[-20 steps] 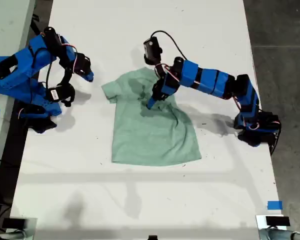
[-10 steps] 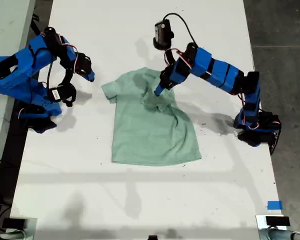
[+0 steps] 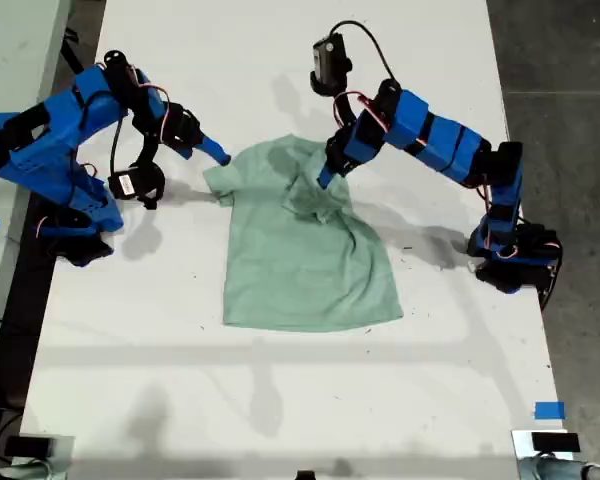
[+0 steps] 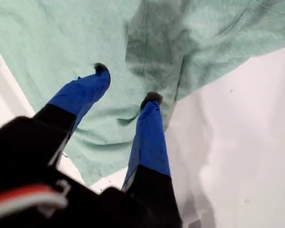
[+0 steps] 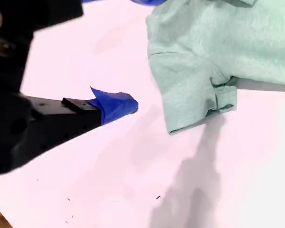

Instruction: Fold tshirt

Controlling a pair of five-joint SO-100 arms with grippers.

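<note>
The pale mint-green tshirt (image 3: 300, 265) lies flat on the white table (image 3: 280, 400), collar toward the far edge, with a rumpled fold near the collar. My first gripper (image 3: 325, 181) hangs just above that fold. In the first wrist view it (image 4: 126, 83) is open, both fingers spread over the tshirt (image 4: 52, 38), nothing between them. My second gripper (image 3: 218, 154) reaches in from the exterior view's left and stops just short of the tshirt's sleeve (image 3: 221, 183). The second wrist view shows one blue fingertip (image 5: 116, 105) above bare table beside that sleeve (image 5: 190, 95); its other finger shows partly at the top edge.
Both arm bases stand on the table, one at the exterior view's left (image 3: 70, 235), one at its right (image 3: 510, 265). Blue tape (image 3: 548, 410) marks the near right corner in the exterior view. Dark floor (image 3: 570, 120) lies beyond the table's right edge.
My first gripper has lifted off the tshirt's middle and moved toward the collar. My second gripper has swung from beside its base toward the sleeve.
</note>
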